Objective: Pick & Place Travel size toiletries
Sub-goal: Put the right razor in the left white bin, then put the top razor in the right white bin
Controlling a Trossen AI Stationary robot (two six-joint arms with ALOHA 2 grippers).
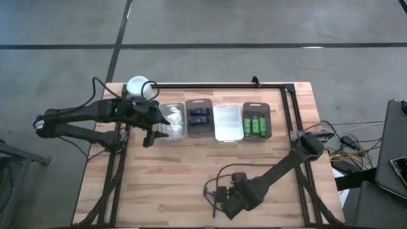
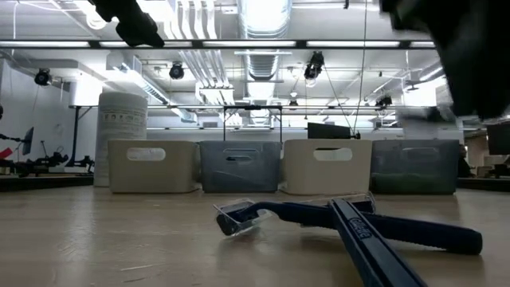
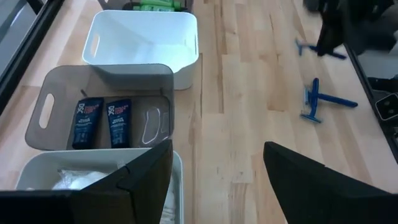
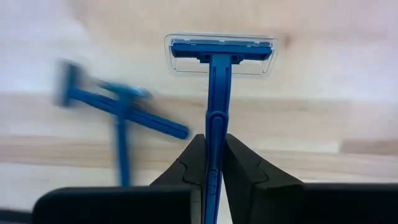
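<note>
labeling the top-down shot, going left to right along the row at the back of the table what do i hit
white cylinder → left claw hanging open at the first tray → tray of white packets → grey tray with dark tubes → empty white tray → tray of green bottles

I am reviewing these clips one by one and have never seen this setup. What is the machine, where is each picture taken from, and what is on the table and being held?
Two dark robot arms work at a wooden table. One picture looks straight down, one looks level across the tabletop, and one comes from each arm's wrist. Four trays stand in a row: a pale tray with white packets, a grey tray with two small dark tubes, an empty white tray, and a dark tray with green bottles. The right gripper is shut on a blue razor; more razors lie beside it. The left gripper hangs open over the trays.
</note>
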